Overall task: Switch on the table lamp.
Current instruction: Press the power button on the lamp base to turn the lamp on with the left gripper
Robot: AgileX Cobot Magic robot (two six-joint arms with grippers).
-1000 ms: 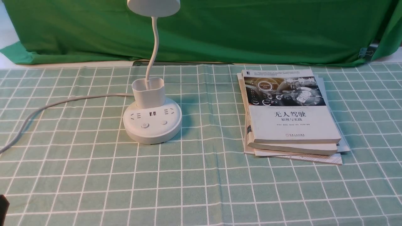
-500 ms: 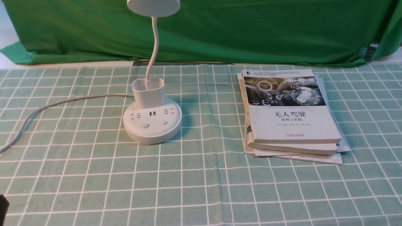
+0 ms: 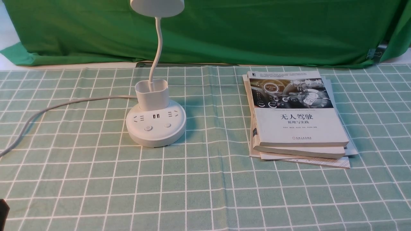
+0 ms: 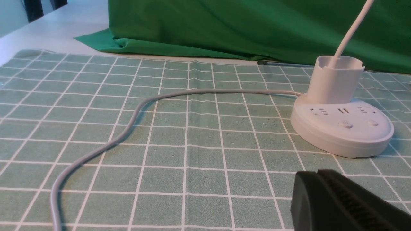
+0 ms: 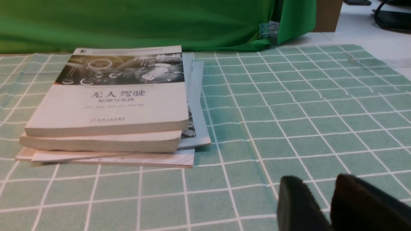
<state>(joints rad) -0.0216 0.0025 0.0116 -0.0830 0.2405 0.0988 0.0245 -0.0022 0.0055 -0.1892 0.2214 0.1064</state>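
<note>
The white table lamp (image 3: 155, 128) stands left of centre on the checked cloth, with its cup holder (image 3: 152, 94), thin gooseneck and round head (image 3: 157, 6) rising behind the puck base. Two buttons (image 3: 147, 128) sit on the base's near side; the head looks unlit. In the left wrist view the lamp base (image 4: 342, 128) lies a short way beyond my left gripper (image 4: 318, 173), whose black fingers are pressed together, holding nothing. My right gripper (image 5: 319, 183) hovers low over bare cloth with a small gap between its fingers, empty. Neither touches the lamp.
The lamp's grey cord (image 3: 48, 109) snakes away to the left across the cloth. A stack of books (image 3: 295, 118) lies to the right of the lamp, ahead and to the left of the right gripper (image 5: 109, 102). A green backdrop (image 3: 224, 32) hangs behind the table.
</note>
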